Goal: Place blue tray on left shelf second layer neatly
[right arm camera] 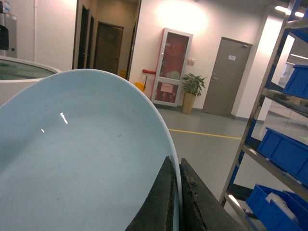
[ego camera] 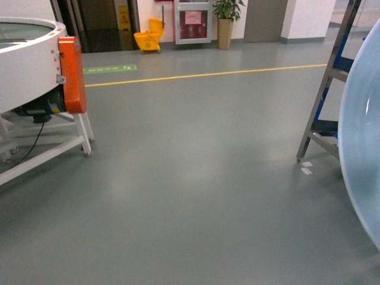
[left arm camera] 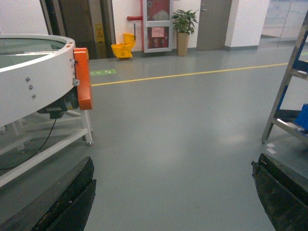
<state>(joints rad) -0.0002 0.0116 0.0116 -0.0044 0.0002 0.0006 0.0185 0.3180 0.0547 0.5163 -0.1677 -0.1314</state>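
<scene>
Blue tray (right arm camera: 82,159) fills our right wrist view, its rim pinched between the right gripper's (right arm camera: 177,202) two dark fingers, held tilted on edge at the head view's right border. Our left gripper (left arm camera: 173,192) hangs spread wide, holding nothing. Bare grey floor (ego camera: 196,178) lies ahead. Right of us stands the steel shelf (right arm camera: 260,154) holding blue crates (right arm camera: 286,151); left, one white round machine (ego camera: 29,59).

An industrial facility is indicated by a marked grey floor (ego camera: 190,196), steel racks (right arm camera: 269,120) of blue crates (right arm camera: 284,151), and a round conveyor (left arm camera: 33,72).
</scene>
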